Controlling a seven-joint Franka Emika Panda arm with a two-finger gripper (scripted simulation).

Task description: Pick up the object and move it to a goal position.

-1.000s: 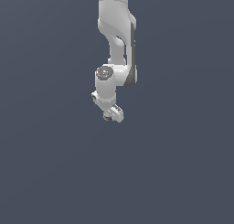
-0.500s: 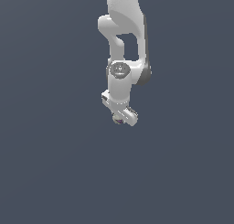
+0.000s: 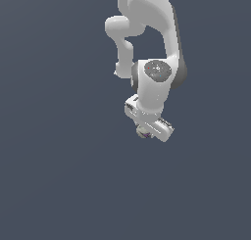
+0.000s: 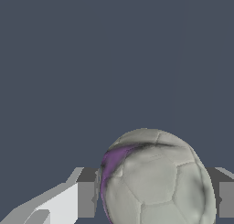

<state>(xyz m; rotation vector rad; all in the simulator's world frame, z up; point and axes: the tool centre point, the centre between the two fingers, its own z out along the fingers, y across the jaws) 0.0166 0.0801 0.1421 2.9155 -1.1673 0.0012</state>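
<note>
One round ball [image 4: 155, 179], low in the wrist frame, pinched between both fingers [image 4: 87, 198] of gripper [image 3: 147, 131], centre-right of exterior frame. Could roll out from smooth pads during fast swing.

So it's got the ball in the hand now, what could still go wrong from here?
1. The ball is round and sits between two flat fingers, so it could roll or squirt out during a quick move.
2. In the exterior view the hand nearly hides it, so a slip may go unnoticed.
3. No goal marker shows in either view, so placement can't be checked by sight.
</note>
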